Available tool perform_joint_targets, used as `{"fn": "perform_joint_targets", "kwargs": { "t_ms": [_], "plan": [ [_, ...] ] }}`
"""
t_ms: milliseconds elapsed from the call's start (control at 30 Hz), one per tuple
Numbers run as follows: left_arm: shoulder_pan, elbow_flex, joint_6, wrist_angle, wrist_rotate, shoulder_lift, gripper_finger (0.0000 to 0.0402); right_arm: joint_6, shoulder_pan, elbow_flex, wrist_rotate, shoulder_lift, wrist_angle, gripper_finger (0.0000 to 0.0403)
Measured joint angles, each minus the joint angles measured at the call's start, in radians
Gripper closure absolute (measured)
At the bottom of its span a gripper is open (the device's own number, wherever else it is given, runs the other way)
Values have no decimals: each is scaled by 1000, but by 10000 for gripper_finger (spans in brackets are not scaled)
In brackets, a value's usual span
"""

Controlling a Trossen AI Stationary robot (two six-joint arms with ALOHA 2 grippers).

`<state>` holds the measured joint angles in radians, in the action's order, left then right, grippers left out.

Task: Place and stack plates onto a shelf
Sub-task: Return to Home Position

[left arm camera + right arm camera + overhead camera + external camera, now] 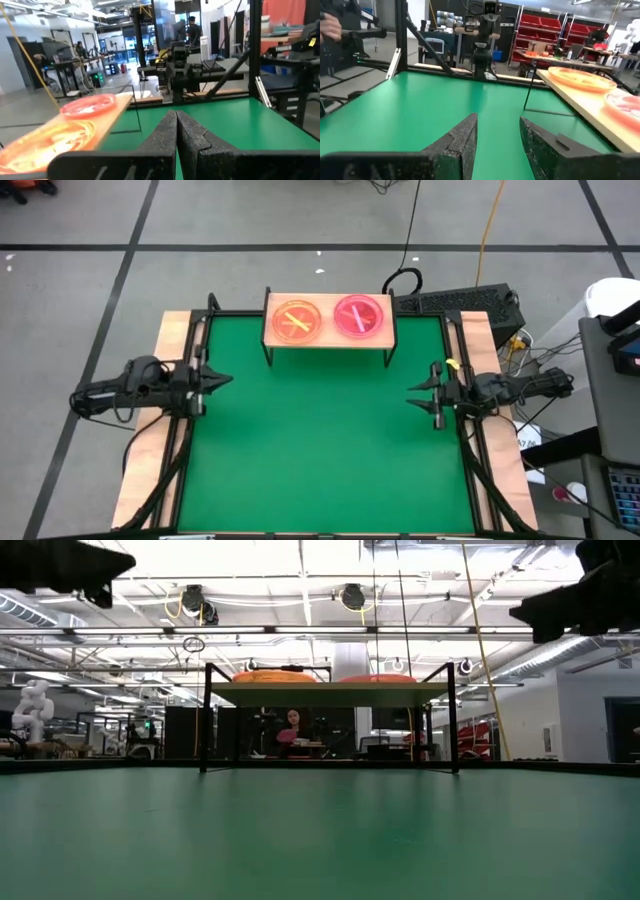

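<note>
The light-wood shelf (328,337) stands on thin black legs at the table's far edge. On it rest an amber pile of plates (297,321) at its left and a pink pile (359,316) at its right; how many are in each pile I cannot tell. The low view shows both piles on the board (330,693): amber (273,676), pink (380,678). My left gripper (230,378) hovers by the table's left edge, shut and holding nothing (176,116). My right gripper (410,395) hovers by the right edge, open and holding nothing (497,125).
Wooden side boards (170,340) and a black frame border the green table (320,440). A keyboard (460,302) and cables lie beyond the far right corner. A person (293,725) sits in the room behind. The green surface between the arms is bare.
</note>
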<state>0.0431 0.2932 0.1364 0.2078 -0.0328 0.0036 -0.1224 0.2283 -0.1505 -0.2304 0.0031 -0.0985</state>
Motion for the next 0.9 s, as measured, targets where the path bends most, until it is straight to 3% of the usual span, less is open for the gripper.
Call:
{"fn": "perform_joint_targets", "kwargs": {
  "t_ms": [167, 300, 367, 567, 900],
  "plan": [
    [-1, -145, -34, -177, -57, 0, 400, -1, 0, 39, 42, -1, 48, 271],
    [-1, -246, -72, -325, -125, 0, 400, -63, 1, 106, 172, 0, 236, 271],
    [-1, -275, -99, -371, -142, 0, 400, -80, 1, 124, 181, -2, 283, 271],
    [-1, -284, -159, -313, -149, 2, 400, -49, -10, 131, 103, -1, 233, 271],
    [-1, -284, -181, -284, -150, 2, 392, 5, -13, 133, 146, -1, 261, 271]
  ]
}}
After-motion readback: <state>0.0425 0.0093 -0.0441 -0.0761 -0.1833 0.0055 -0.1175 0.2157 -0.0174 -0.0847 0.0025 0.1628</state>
